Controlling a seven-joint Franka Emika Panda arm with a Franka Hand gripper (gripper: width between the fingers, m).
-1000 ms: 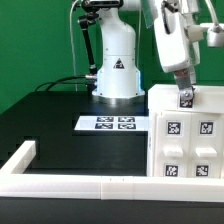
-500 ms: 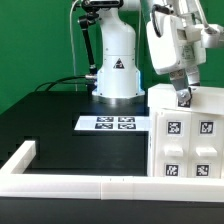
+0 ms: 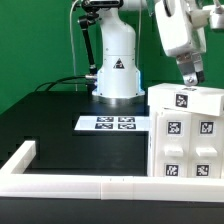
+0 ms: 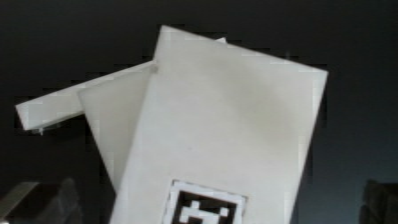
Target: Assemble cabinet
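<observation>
The cabinet [image 3: 186, 140] is a large white box standing at the exterior view's right, with several black-and-white tags on its front and one tag on its top [image 3: 182, 99]. My gripper [image 3: 190, 76] hangs just above the cabinet's top, clear of it. In the wrist view the cabinet's white top [image 4: 222, 110] fills the middle of the picture, with its tag [image 4: 210, 206] between my two dark fingertips. The gripper [image 4: 210, 208] is open and holds nothing. Both fingertips show at the edge of the frame.
The marker board [image 3: 113, 123] lies flat on the black table in front of the robot's white base [image 3: 117, 70]. A long low white border rail [image 3: 60, 181] runs along the table's front and left edges.
My gripper has risen from the cabinet's top and shifted toward the exterior view's right. The tag on the cabinet's top is now uncovered. The cabinet's body has not moved, but its top now sits tilted.
</observation>
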